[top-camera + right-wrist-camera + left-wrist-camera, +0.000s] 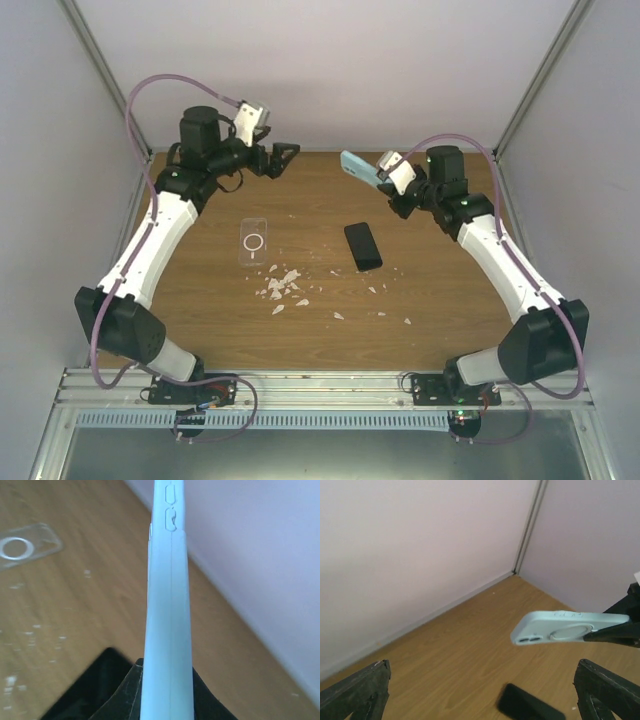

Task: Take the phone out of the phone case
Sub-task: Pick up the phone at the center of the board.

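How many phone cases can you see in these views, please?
2. A clear case lies flat on the table, left of centre; a light-blue case is held aloft in the right gripper. The black slab looks like a bare phone.

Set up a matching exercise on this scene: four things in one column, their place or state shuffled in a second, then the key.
Column one
1. blue case
2. clear case
3. black phone
4. left tool

Column two
A. open, holding nothing
B. flat on the table, nearer the right arm
C. clamped in the right tool, off the table
D. flat on the table, nearer the left arm

Pairs: 1-C, 2-D, 3-B, 4-A
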Motion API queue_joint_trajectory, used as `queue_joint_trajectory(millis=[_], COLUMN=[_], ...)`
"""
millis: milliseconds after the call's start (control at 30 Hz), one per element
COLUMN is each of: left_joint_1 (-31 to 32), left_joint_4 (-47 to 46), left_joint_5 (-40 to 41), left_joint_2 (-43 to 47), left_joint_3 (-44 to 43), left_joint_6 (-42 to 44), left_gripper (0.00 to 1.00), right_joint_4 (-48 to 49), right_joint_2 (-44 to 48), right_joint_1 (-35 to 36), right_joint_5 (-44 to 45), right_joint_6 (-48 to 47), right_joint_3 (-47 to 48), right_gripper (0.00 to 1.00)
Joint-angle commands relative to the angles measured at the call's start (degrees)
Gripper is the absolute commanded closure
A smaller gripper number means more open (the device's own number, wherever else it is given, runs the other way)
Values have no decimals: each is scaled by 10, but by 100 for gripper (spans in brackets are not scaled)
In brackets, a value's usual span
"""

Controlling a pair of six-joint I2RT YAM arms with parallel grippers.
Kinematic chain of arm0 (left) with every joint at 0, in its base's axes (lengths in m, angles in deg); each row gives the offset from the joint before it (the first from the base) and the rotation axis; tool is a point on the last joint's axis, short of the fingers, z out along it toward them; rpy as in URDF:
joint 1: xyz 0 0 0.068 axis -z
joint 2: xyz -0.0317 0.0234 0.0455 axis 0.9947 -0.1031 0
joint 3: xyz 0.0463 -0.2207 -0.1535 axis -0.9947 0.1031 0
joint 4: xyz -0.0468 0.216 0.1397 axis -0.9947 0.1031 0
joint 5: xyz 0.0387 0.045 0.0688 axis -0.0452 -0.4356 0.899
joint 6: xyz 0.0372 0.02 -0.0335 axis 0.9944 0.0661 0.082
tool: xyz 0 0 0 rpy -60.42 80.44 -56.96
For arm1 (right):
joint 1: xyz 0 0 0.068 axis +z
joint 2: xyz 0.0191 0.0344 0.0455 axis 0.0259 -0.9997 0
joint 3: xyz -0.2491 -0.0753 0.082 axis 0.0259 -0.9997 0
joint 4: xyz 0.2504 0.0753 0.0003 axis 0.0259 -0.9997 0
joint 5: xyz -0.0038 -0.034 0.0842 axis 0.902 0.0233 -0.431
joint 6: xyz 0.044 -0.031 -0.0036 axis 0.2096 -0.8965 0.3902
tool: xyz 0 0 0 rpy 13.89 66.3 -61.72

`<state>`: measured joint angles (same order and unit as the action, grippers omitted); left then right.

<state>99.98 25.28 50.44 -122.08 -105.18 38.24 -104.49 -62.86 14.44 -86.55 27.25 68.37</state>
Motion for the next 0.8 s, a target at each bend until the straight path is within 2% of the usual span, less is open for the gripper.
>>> queue_joint_trajectory(millis=[0,133,267,433,533,767], left_joint_1=[-57,-95,-101,-111,-122,-129], left_joint_4=[-15,-85,-106,-132,-172,-273], left_joint_5=[-133,-201,-219,-238,-265,-341], left_joint_2=[-19,-15,-8,-5,-2,-6], left_joint_3=[-23,11,32,76,108,176], left_joint_6=[-198,-300,-335,-376,-422,-524], left_gripper=[1,1,1,1,1,1], right_joint_4=[98,154,229,383,464,586], right_joint_2=[28,47,70,100,109,119], right_joint_1=[15,33,59,108,136,210], right_joint_5=[136,206,268,333,356,391], right_joint_6=[-79,-132,-198,-350,-425,-557], right_joint_3=[16,2,-31,-109,-152,-220], right_gripper=[100,99,100,100,100,99])
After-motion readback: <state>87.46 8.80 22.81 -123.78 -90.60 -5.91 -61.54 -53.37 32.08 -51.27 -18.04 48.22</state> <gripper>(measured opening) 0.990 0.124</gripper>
